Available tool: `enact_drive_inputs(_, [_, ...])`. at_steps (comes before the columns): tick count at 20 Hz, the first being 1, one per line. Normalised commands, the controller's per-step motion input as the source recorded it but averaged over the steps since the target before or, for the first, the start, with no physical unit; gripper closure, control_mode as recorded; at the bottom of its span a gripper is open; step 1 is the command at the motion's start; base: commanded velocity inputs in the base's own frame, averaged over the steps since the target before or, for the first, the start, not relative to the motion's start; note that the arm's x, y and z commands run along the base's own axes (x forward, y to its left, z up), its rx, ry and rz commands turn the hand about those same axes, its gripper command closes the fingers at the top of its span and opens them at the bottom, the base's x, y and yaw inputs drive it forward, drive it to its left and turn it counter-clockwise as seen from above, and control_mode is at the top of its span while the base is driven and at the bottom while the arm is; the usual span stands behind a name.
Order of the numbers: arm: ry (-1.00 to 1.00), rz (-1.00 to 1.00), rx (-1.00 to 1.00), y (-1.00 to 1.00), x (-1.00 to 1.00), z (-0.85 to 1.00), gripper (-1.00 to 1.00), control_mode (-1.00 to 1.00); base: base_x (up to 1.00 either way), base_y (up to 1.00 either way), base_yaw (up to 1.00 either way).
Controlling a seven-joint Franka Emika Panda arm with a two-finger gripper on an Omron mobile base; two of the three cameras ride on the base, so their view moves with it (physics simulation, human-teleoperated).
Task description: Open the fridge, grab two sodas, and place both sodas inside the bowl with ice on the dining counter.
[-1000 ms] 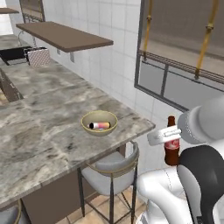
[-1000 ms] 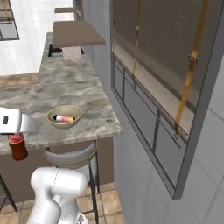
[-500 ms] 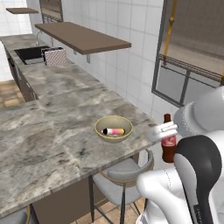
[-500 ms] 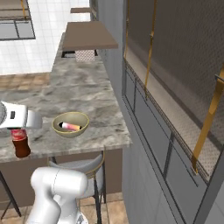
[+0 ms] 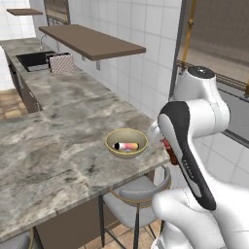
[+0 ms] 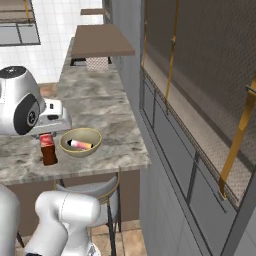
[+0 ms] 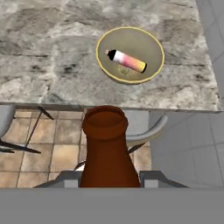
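My gripper (image 6: 48,134) is shut on a dark soda (image 6: 48,150) with a red label, held upright just off the near edge of the marbled dining counter (image 6: 110,115). In the hand view the gripper (image 7: 109,178) shows the soda's neck and cap (image 7: 105,131) from above, over the floor and a stool. The tan bowl (image 7: 151,39) sits beyond the counter edge, a short way ahead. A pink-and-yellow can with a black cap lies on its side in it. In the left base view my arm hides most of the held soda (image 5: 168,149), right of the bowl (image 5: 111,146). The fridge is out of view.
A grey stool (image 5: 133,197) stands under the counter's edge, below the bowl. A brown wooden shelf (image 5: 92,41) hangs on the tiled wall, with a sink (image 5: 31,59) and a small patterned box (image 5: 61,63) at the far end. A window wall with gold rails (image 6: 200,100) lies to the right.
Both base views have shifted, so the base has moved; the counter and bowl now appear nearer. The gripper still holds the soda, which now sits closer to the bowl.
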Motion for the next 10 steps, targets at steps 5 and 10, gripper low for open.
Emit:
enact_drive_inputs(5, [0.22, 0.1, -0.29, 0.37, 0.99, -0.44, 1.0, -1.0, 0.0, 0.0, 0.0])
enact_drive_inputs(10, [0.11, 0.3, -0.16, 0.05, 0.73, -0.54, 1.0, -1.0, 0.0, 0.0, 0.0])
